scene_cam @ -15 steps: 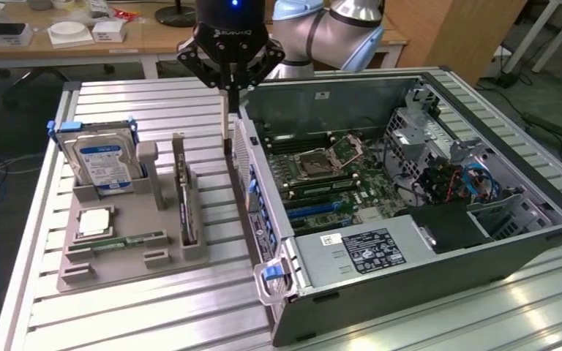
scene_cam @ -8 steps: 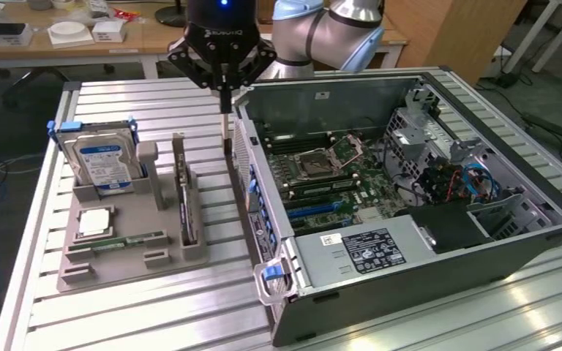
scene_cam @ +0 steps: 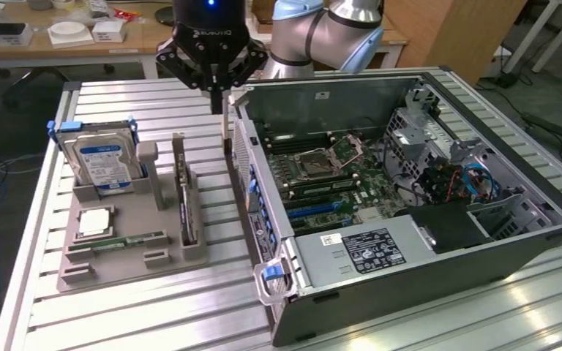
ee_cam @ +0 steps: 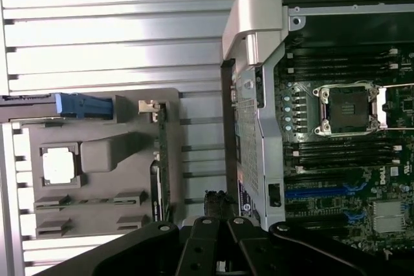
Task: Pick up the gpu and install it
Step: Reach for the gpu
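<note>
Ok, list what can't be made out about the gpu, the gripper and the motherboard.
- gpu: exterior view, nearly edge-on in the gray holder, so its faces hardly show.
- gripper: exterior view, upper body cut off by the top edge.
- motherboard: wrist view, the gripper's black body covers part of it.
- power supply label: exterior view, print too small to read.

gpu (scene_cam: 187,212) edge-on, faces hidden; PC case (ee_cam: 255,24) cut by wrist-view edge.
</note>
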`<state>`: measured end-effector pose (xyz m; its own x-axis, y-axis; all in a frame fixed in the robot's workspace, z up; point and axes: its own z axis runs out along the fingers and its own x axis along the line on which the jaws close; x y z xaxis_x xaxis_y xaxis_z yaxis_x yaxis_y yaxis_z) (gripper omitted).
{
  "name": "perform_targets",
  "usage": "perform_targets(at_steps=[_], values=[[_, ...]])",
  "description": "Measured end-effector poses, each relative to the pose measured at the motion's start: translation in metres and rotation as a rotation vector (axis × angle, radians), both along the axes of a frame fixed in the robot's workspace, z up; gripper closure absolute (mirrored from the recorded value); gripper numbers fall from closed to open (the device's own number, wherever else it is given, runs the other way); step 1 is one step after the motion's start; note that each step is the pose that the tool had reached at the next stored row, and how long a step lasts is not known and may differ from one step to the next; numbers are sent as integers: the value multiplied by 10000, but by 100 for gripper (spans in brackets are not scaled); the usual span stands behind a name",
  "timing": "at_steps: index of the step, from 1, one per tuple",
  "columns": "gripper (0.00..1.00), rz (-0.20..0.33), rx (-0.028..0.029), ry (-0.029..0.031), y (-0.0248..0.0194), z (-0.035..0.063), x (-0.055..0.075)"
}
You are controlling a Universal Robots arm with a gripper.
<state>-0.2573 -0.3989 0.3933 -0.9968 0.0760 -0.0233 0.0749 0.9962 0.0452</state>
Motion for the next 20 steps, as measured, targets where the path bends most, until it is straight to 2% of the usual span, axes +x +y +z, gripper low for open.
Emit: perform_targets(at_steps=[6, 10, 14, 20], values=[[90, -1, 0, 1, 0, 0, -25], [90, 0, 1, -2, 0, -1, -120], [90, 0, 0, -1, 0, 0, -134], [90, -31, 0, 0, 0, 0, -281]])
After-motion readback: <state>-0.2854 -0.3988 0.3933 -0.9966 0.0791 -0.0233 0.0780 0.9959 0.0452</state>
